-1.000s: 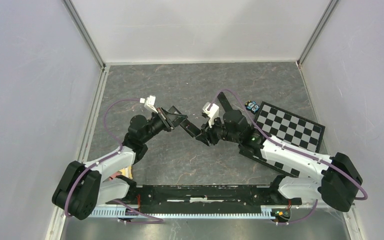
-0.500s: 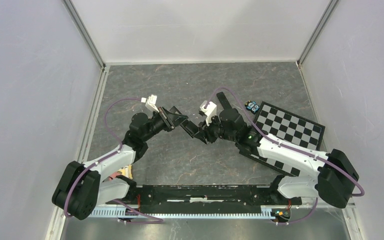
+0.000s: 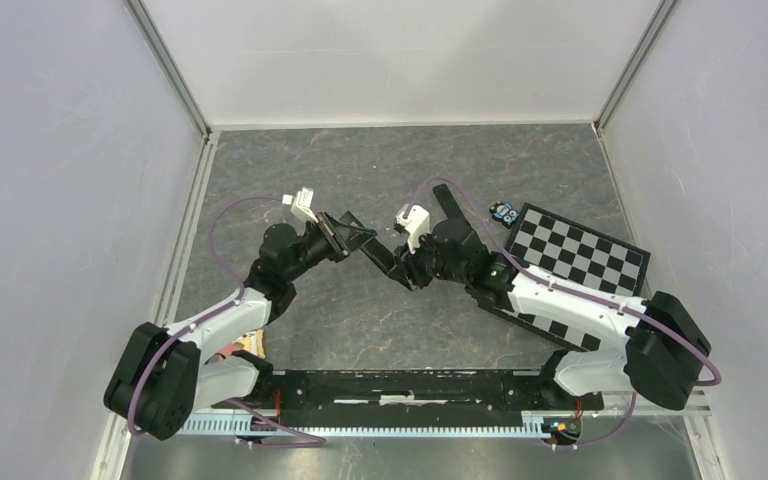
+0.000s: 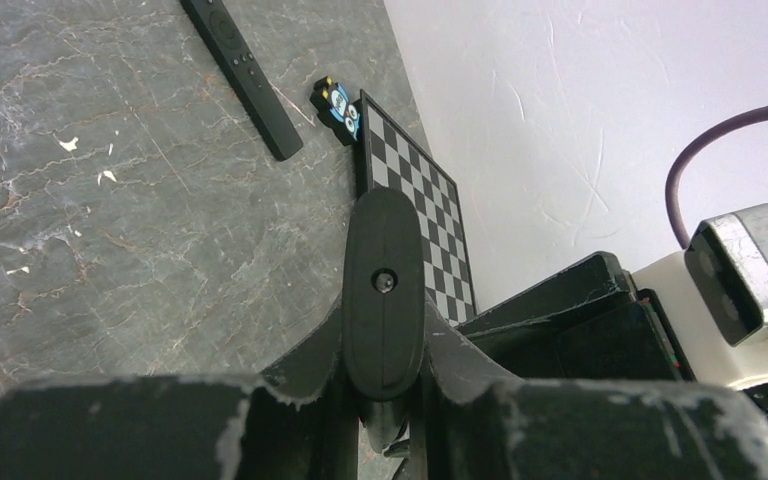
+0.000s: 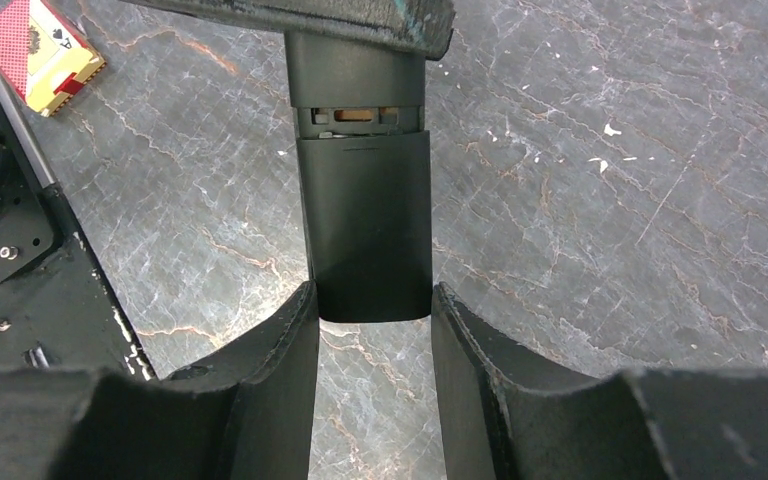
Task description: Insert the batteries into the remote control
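Hidden or unclear: the far end of the black matte plastic remote control (image 5: 355,70) is covered by the left arm's finger. Its smooth rectangular back cover (image 5: 365,225) sits slid partly off, leaving a narrow slot. In that slot an orange-brown sliver (image 5: 360,114) shows. It may be a battery, but this cannot be confirmed, and no other battery can be made out.

The grey marbled stone-look table (image 3: 360,160) carries a flat black-and-white checkerboard (image 3: 580,252), partly under the right arm.

The remote control is held off the table between the two arms.

- The left gripper (image 4: 383,330) is pressed tight on its rounded end, seen end-on.
- The right gripper (image 5: 373,295) stands half spread, its scuffed black fingers pinching the cover end at both sides.

A second slim black remote (image 4: 243,70) lies flat beyond. A red-patterned card box (image 5: 55,55) is cut off at the frame edge. A small black-and-blue figure (image 4: 337,103) touches the checkerboard's corner, its detail too small to read.
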`<act>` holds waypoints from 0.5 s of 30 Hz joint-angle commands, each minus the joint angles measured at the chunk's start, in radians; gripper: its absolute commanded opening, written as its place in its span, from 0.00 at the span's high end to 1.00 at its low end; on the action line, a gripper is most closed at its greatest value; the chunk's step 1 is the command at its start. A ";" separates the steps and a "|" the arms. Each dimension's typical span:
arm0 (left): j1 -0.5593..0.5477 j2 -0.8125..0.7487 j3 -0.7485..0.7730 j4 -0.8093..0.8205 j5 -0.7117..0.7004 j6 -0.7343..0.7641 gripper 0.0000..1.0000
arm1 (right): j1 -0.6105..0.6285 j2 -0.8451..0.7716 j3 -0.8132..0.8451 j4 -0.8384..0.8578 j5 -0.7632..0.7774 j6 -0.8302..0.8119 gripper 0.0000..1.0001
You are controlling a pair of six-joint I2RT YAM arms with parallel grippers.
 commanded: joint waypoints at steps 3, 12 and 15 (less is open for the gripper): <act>-0.004 -0.011 0.060 0.062 0.044 -0.070 0.98 | 0.005 0.023 0.060 0.021 0.033 0.019 0.69; -0.004 -0.012 0.052 0.069 0.045 -0.078 0.98 | 0.005 0.059 0.093 0.023 -0.017 0.025 0.67; -0.004 -0.011 0.061 0.058 0.044 -0.084 0.98 | 0.005 0.061 0.089 0.014 -0.046 0.015 0.66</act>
